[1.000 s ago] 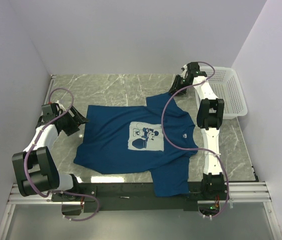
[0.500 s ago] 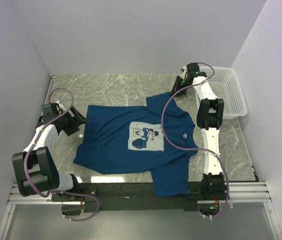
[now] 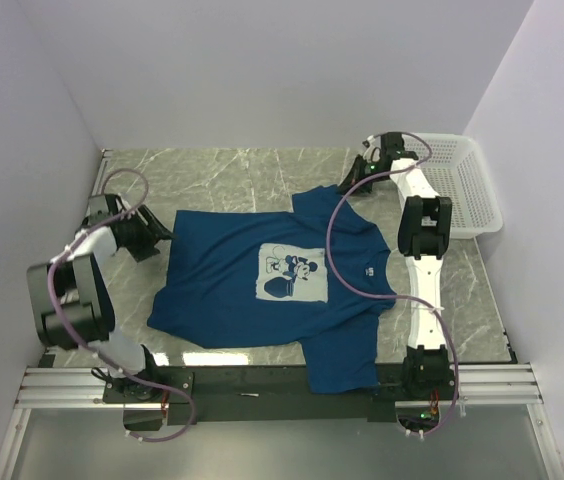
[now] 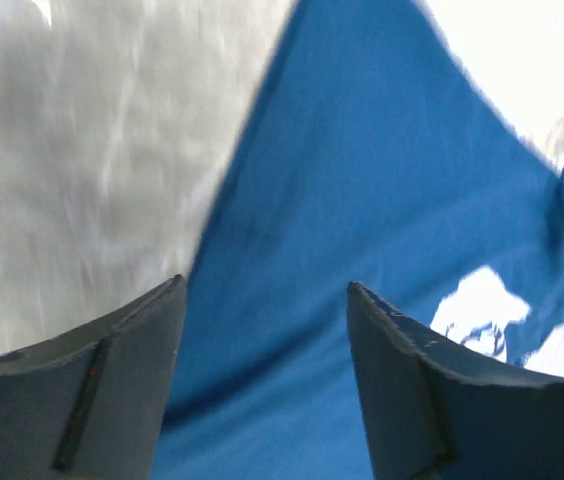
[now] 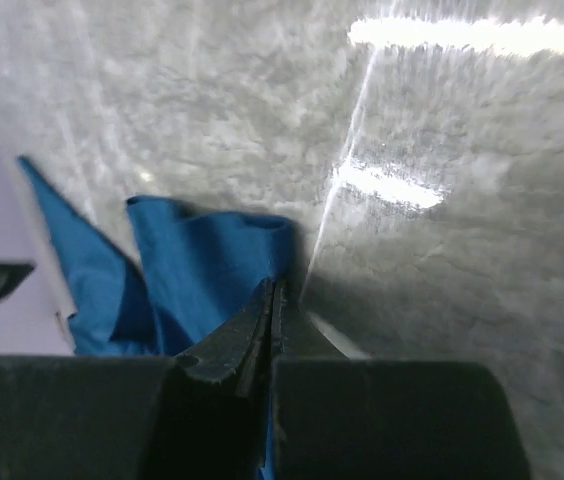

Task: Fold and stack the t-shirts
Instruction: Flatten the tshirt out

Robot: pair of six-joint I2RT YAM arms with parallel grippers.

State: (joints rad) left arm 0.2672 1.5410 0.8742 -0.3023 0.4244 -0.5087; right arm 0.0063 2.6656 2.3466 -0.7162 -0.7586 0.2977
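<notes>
While the right gripper [image 5: 274,300] clamps the t-shirt [image 3: 252,285] — smooth, dark blue — the left gripper [image 4: 264,284] gapes.

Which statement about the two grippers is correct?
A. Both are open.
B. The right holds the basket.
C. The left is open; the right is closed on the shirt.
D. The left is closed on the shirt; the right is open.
C: the left gripper shows its fingers spread above the t-shirt, while the right gripper has its fingers pressed together on the blue sleeve edge.
</notes>
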